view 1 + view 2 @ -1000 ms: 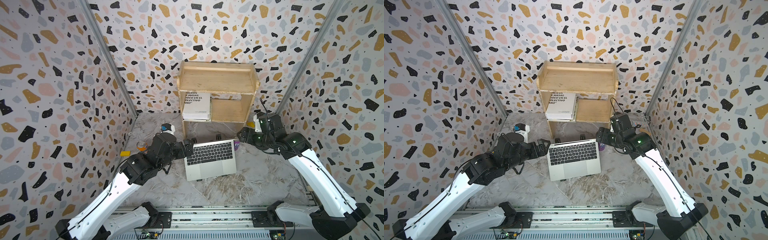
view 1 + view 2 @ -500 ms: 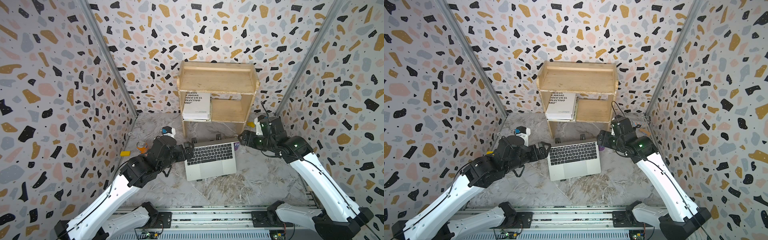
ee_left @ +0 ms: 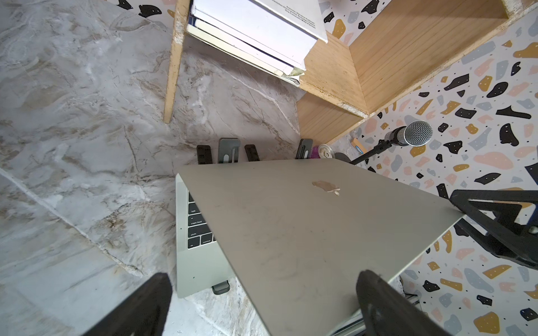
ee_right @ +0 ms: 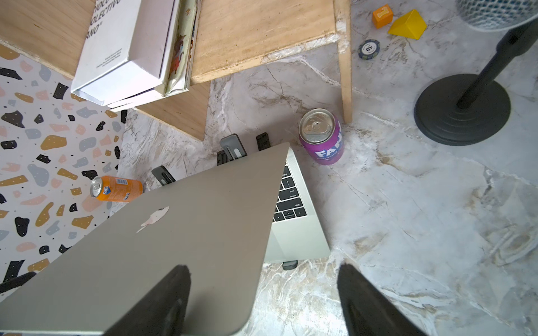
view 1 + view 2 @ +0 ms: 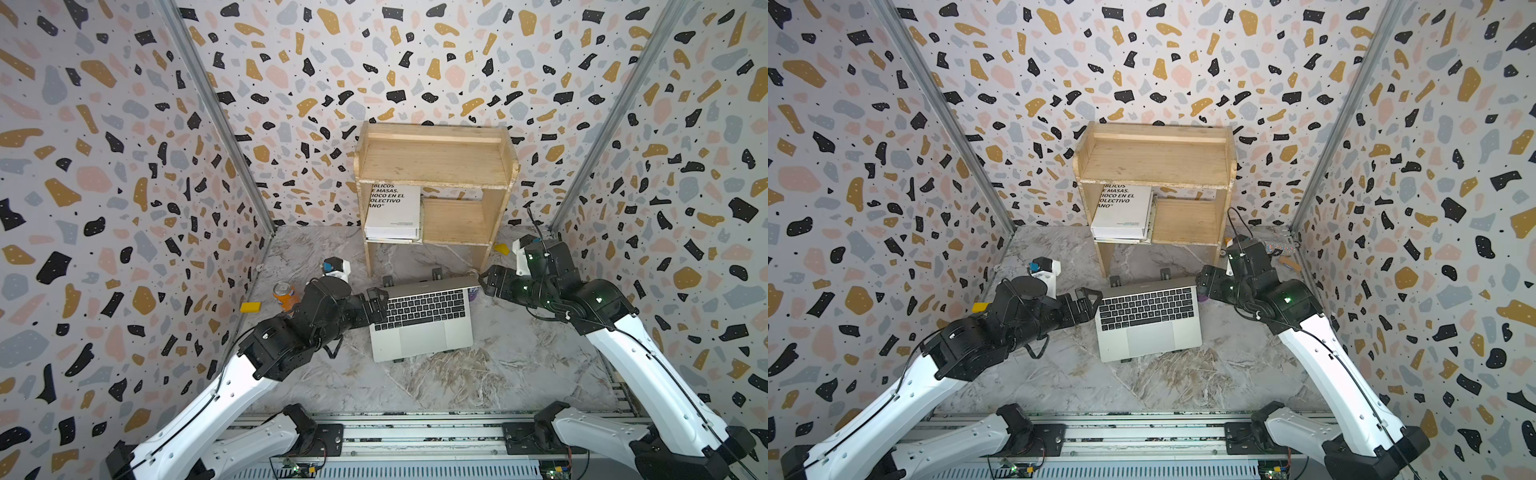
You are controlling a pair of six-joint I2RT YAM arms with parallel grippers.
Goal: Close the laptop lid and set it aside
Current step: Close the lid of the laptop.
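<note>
Two-sided setup | laptop mid-table, lid half-open | left gripper at its 9 o'clock, right gripper at 2, both spread wide, holding nothing | I judge they bracket the lid to fold it evenly

The shelf is cutting off the book's title. At the laptop's two o'clock, the purple can is hiding behind a corner of the lid; at nine, the left arm is covering part of the orange can.
</note>
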